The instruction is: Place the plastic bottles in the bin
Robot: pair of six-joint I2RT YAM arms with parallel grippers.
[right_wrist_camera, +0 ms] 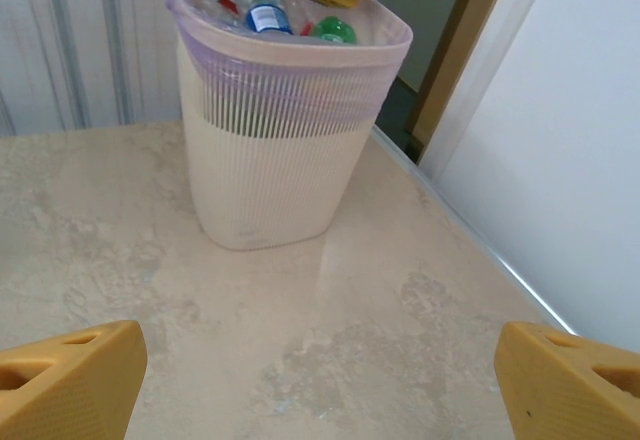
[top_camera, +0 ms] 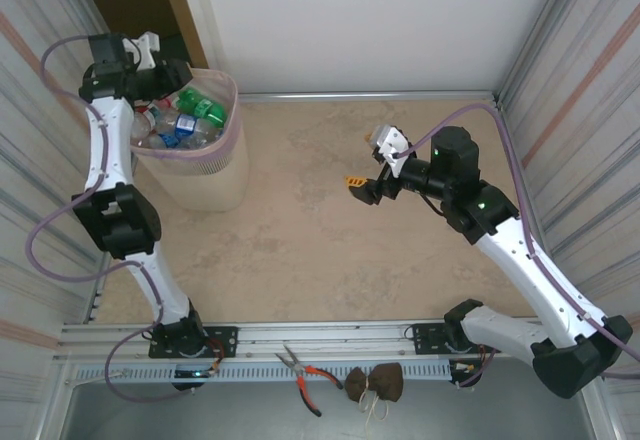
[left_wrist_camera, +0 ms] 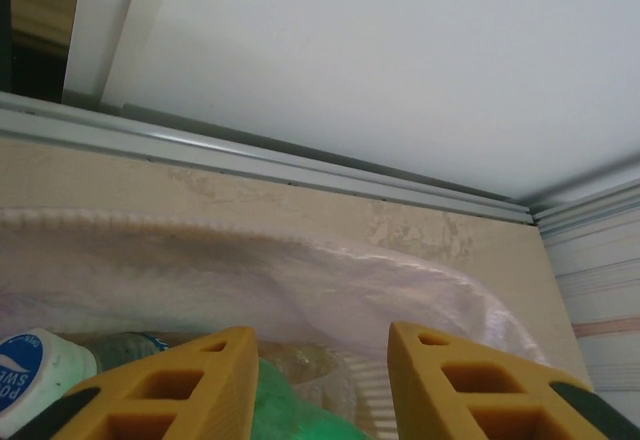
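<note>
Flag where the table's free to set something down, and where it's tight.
Free: the table stretch between the bin and the right gripper, plus the far strip along the back wall. Crowded: far-left corner, where the left gripper hangs over the bin's bottles.

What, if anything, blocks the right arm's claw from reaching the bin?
Probably nothing: the right claw hangs open over bare tabletop, facing the bin, with no object between them. The left claw sits over the bin's mouth, so crowding there is possible.
</note>
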